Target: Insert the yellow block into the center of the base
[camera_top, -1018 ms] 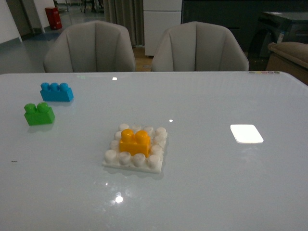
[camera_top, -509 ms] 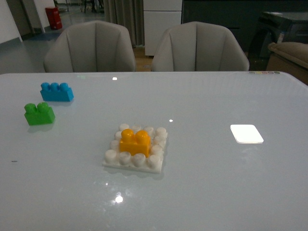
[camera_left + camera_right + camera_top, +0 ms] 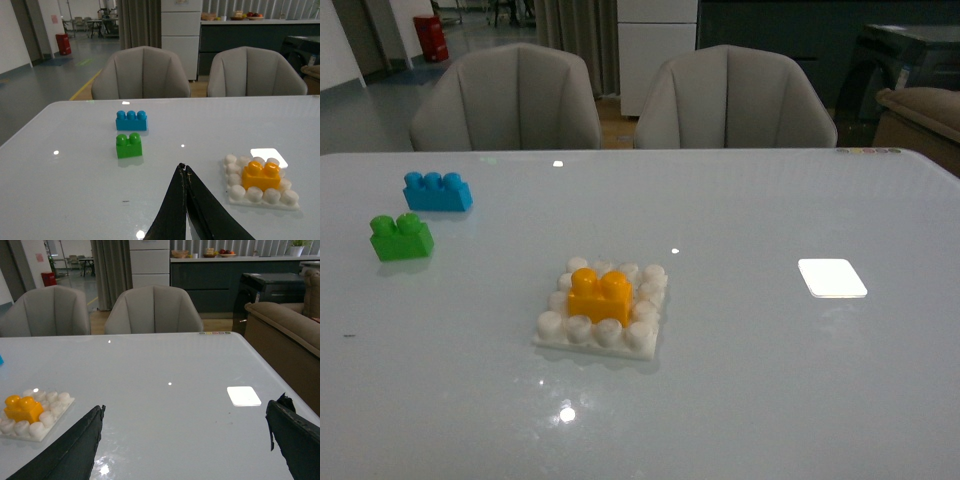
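Note:
The yellow block (image 3: 600, 296) sits seated on the middle studs of the white base (image 3: 603, 332) near the table's centre. Both also show in the left wrist view, block (image 3: 260, 175) on base (image 3: 235, 191), and in the right wrist view, block (image 3: 22, 409) on base (image 3: 37, 429). My left gripper (image 3: 183, 167) is shut and empty, above the table short of the base. My right gripper (image 3: 186, 410) is open wide and empty, over bare table to the right of the base. Neither arm shows in the front view.
A green two-stud brick (image 3: 402, 237) and a blue three-stud brick (image 3: 438, 190) lie at the far left. A bright white patch (image 3: 832, 277) lies at the right. Two grey chairs (image 3: 620, 100) stand behind the table's far edge.

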You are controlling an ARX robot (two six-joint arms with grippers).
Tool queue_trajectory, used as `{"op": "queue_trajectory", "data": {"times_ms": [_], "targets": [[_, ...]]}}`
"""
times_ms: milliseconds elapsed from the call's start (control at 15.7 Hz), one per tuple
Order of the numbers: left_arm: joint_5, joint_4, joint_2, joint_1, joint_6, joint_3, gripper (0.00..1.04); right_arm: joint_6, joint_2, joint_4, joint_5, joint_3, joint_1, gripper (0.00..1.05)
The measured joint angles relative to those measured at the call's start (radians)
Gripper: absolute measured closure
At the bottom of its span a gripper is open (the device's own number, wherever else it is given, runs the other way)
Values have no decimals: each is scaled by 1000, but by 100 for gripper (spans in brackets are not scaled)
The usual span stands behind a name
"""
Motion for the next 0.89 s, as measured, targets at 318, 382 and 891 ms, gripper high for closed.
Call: {"op": "queue_trajectory", "data": {"times_ms": [318, 382, 891], "targets": [[0, -106, -105, 0, 0, 0, 103, 0, 0, 0, 0, 0, 0, 6], [-1, -163, -145, 0, 0, 3, 103, 0, 0, 0, 0, 0, 0, 6], [0, -287, -274, 0, 0, 0, 100, 0, 0, 0, 0, 0, 0, 6]]}}
